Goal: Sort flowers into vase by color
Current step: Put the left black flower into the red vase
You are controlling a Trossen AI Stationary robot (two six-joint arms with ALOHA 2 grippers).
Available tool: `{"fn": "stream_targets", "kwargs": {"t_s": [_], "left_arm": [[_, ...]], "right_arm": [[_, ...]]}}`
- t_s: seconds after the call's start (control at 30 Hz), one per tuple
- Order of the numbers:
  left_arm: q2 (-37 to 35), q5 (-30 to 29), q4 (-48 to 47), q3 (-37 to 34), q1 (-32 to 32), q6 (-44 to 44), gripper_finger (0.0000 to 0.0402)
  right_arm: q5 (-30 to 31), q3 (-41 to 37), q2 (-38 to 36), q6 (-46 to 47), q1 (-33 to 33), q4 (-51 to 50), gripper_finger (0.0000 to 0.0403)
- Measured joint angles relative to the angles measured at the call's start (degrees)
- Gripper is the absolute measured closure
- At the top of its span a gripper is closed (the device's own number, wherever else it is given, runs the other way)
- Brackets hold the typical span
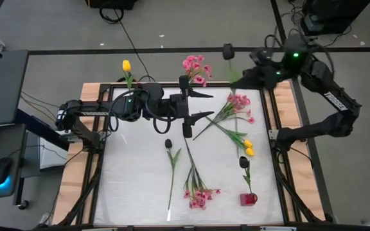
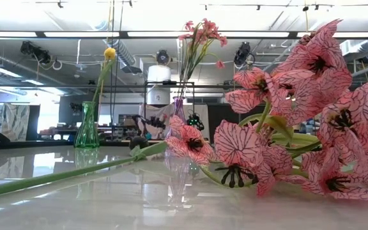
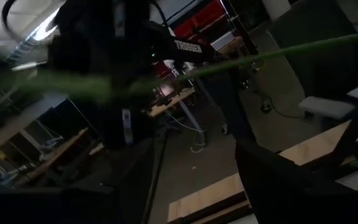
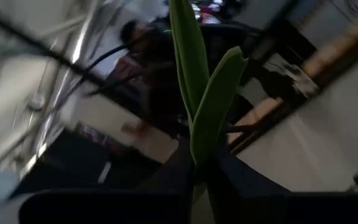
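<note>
Dark tulip (image 1: 228, 52) clenched in right gripper (image 1: 239, 77) above table's far edge, left gripper (image 1: 201, 105) released, beside pink spray (image 1: 238, 106).

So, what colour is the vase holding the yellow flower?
Green glass vase; clearest in the low view.

Pink blossoms (image 2: 312, 115) – dark-veined; yellow tulip (image 1: 126, 65); green vase (image 2: 87, 128); red vase (image 1: 248, 199).

The high view looks straight down on the whole white counter (image 1: 140, 160). The low view sits at counter height, facing level across it, very near the pink-blossomed sprays (image 2: 312, 128); the yellow tulip stands in the green glass vase (image 2: 87, 128). Each wrist view looks forward, close behind a green stem (image 3: 229, 62).
</note>
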Motion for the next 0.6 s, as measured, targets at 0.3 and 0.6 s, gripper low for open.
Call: {"fn": "stream_targets", "kwargs": {"t_s": [0.3, 0.6], "left_arm": [[0.0, 0.0, 0.0, 0.0, 0.0, -0.6, 0.0168], [0.0, 0.0, 0.0, 0.0, 0.0, -0.6, 0.0168]], "right_arm": [[-4.5, 0.0, -5.8, -10.1, 0.0, 5.2, 0.036], [-6.4, 0.0, -13.2, -18.6, 0.0, 5.9, 0.036]]}}
